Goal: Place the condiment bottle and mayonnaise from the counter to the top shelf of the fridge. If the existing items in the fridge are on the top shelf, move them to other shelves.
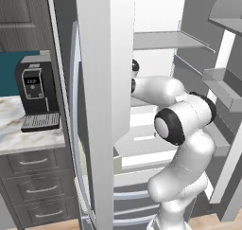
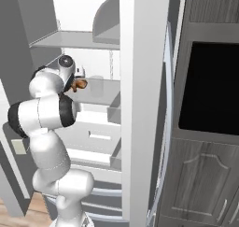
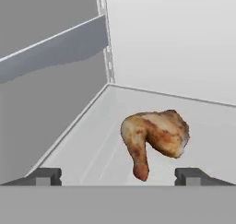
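Note:
An orange-brown roasted lump (image 3: pixel 154 138), the existing item, lies on a pale grey fridge shelf (image 3: pixel 83 149). My gripper (image 3: pixel 118 176) is open, fingertips wide apart, and the lump's lower end sits just ahead of the gap. From the right base view the lump (image 2: pixel 79 84) shows beside my gripper (image 2: pixel 80 76), on the shelf (image 2: pixel 100 88) one level below the highest panel (image 2: pixel 74 38). That top shelf (image 1: pixel 165 39) carries nothing that I can see. The condiment bottle and the mayonnaise are out of view. A piece of the counter (image 1: pixel 14 125) shows at left.
The open fridge door (image 1: pixel 101 106) stands edge-on close to my arm, and its other leaf (image 2: pixel 142 104) does the same on the right. Door bins (image 1: pixel 222 87) jut out at right. A black coffee machine (image 1: pixel 35 96) sits on the counter. A dark oven front (image 2: pixel 210 86) fills the wall cabinet.

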Robot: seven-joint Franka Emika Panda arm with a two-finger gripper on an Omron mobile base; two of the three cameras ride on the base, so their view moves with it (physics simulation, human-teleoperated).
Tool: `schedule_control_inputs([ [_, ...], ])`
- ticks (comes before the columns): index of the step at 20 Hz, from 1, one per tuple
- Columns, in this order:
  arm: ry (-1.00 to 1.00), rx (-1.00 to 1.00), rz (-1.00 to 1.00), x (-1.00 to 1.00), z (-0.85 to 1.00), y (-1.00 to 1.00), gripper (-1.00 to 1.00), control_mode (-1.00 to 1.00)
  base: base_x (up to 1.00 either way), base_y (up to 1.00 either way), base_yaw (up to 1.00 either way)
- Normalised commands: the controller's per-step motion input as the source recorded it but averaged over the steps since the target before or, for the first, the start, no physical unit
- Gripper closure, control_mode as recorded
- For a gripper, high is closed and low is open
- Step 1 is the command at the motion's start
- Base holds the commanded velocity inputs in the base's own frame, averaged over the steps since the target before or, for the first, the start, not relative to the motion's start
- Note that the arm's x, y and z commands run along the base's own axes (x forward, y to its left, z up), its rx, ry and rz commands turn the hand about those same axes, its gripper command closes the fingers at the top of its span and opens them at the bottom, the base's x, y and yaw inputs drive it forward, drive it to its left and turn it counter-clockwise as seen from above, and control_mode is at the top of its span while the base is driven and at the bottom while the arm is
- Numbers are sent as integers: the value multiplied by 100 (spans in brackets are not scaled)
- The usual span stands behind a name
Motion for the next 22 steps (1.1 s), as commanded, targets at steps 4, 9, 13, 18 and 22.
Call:
schedule_control_inputs([
  [4,-26,8,0,-100,59,-67,-100,-100,0,0,0],
  [9,-25,7,0,-100,76,-71,-100,-100,0,0,0],
  [13,-11,3,0,-100,100,-65,-100,-100,0,0,0],
  [18,-2,-1,0,-100,100,-47,-100,-100,0,0,0],
  [22,0,-14,2,-100,100,-15,-100,-100,0,0,0],
])
